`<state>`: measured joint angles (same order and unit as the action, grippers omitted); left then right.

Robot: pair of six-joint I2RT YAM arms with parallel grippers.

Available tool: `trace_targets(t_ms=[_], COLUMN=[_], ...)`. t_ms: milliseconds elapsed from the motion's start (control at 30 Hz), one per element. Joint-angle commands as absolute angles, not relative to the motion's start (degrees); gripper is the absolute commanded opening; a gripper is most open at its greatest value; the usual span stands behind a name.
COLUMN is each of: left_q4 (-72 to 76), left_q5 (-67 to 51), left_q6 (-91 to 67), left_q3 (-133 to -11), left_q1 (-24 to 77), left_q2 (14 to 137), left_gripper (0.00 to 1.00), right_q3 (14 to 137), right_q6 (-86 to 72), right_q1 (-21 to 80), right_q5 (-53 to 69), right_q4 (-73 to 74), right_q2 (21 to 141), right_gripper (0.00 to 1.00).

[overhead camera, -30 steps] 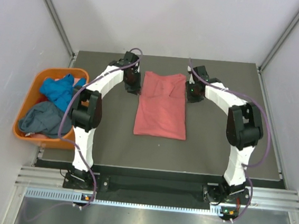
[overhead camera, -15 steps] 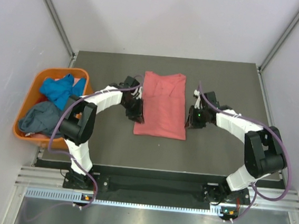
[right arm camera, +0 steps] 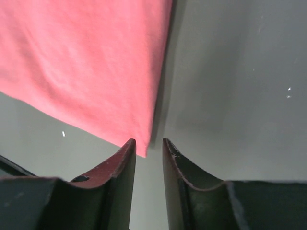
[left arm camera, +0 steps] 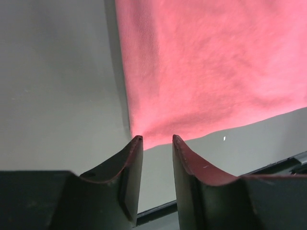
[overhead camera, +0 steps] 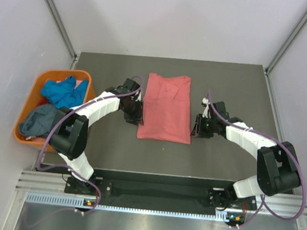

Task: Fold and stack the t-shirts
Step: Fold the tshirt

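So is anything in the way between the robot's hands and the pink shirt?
No, nothing visible. The left gripper sits at the pink shirt's near left corner and the right gripper at its near right corner, with only bare table between.

Most of the salmon-pink t-shirt point(left arm camera: 206, 67) beyond the top edges of both wrist views, near corners only.

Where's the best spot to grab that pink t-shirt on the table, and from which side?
I'd take the pink t-shirt by its two near hem corners, left tool from the left edge, right tool from the right. It lies flat as a long rectangle, so only edges offer a pinch, and both corners sit right at the open tools.
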<state>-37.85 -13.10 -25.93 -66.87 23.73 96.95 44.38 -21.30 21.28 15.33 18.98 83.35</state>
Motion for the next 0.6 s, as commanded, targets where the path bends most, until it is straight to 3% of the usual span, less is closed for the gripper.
trace_targets(t_ms=[0,300,500,567], left_q4=[-40.2,-35.5,-33.8,-33.3], left_q5=[-10.2,-13.6,-14.3,-15.6], left_q6=[-25.8,-26.9,-26.5,-26.5], left_q3=[-69.4,-64.2,-61.6,-60.9], left_q1=[23.8,23.8,23.8,23.8], left_q2=[94.6,98.2,98.3,98.5], left_gripper=[0.37,0.35,0.29,0.22], right_q3=[46.8,45.3,40.8,39.5], right_q6=[-20.6,-20.5,-22.1,-22.8], right_q1=[21.7,22.4,23.4,23.4], right_q5=[16.1,16.8,18.8,19.1], right_q4=[17.4,12.7,8.4,7.5], right_q2=[81.5,87.3,87.6,87.5], right_gripper=[0.31,0.33,0.29,0.21])
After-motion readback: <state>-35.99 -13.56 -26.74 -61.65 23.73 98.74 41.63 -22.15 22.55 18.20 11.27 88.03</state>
